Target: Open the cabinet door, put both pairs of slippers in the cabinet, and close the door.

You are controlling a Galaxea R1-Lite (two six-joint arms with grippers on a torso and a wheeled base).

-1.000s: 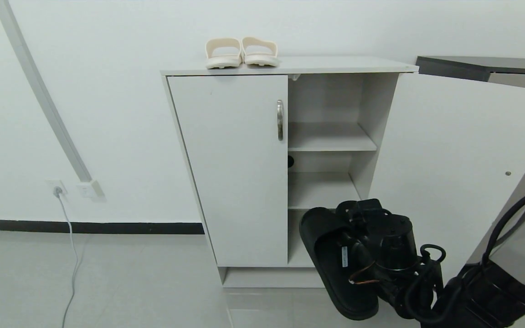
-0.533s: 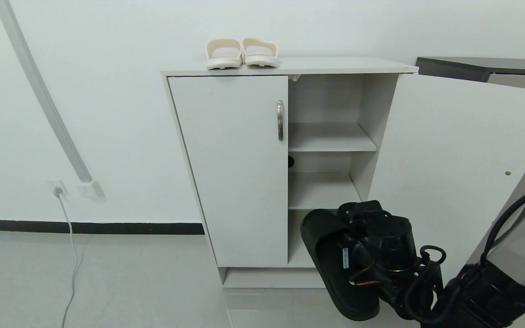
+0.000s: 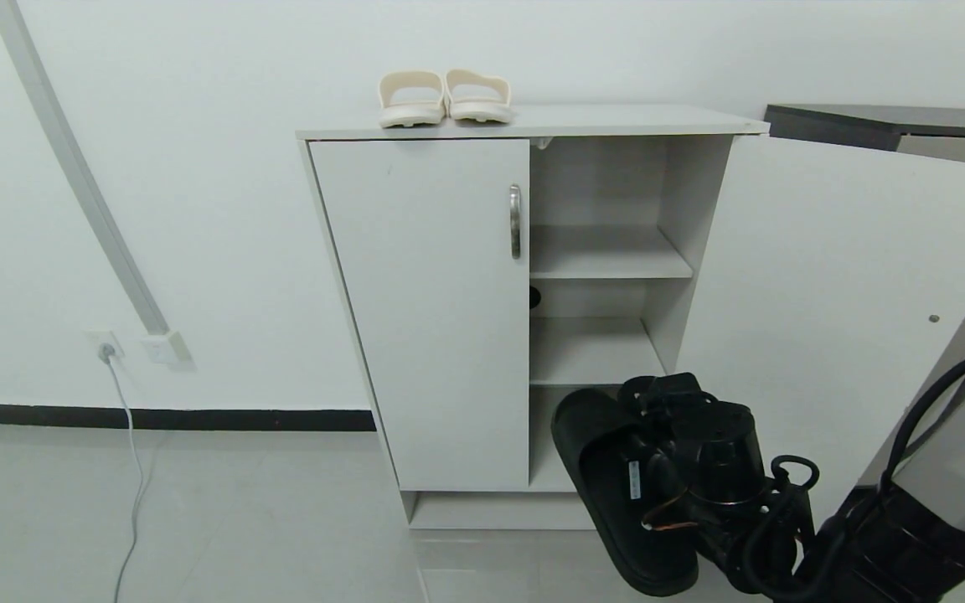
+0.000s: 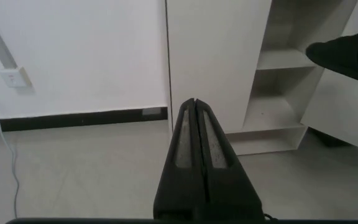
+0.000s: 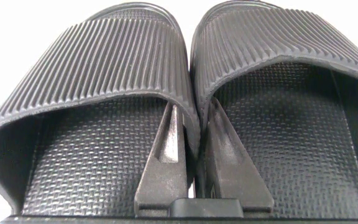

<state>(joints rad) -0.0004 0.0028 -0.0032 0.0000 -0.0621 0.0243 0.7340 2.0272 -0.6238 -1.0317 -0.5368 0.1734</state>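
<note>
Right claw (image 5: 192,115) pinches black ribbed rubber slipper pair (image 3: 608,477) by adjoining straps; long axis points ahead into open white wooden cabinet (image 3: 591,352).

Black slippers (image 5: 104,74): matt, rubbery; straps finely ribbed, footbeds pebbled. Cream slippers (image 3: 445,98), near the cabinet top's front edge: smooth, matt, foam-like plastic. Cabinet (image 3: 424,335): smooth matt white board. Door handle (image 3: 515,221): polished metal. Floor (image 3: 239,519): grey tile, faint sheen.

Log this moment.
right claw: shut on black slippers | cabinet door: open | cream slippers: atop cabinet | left claw: shut
</note>
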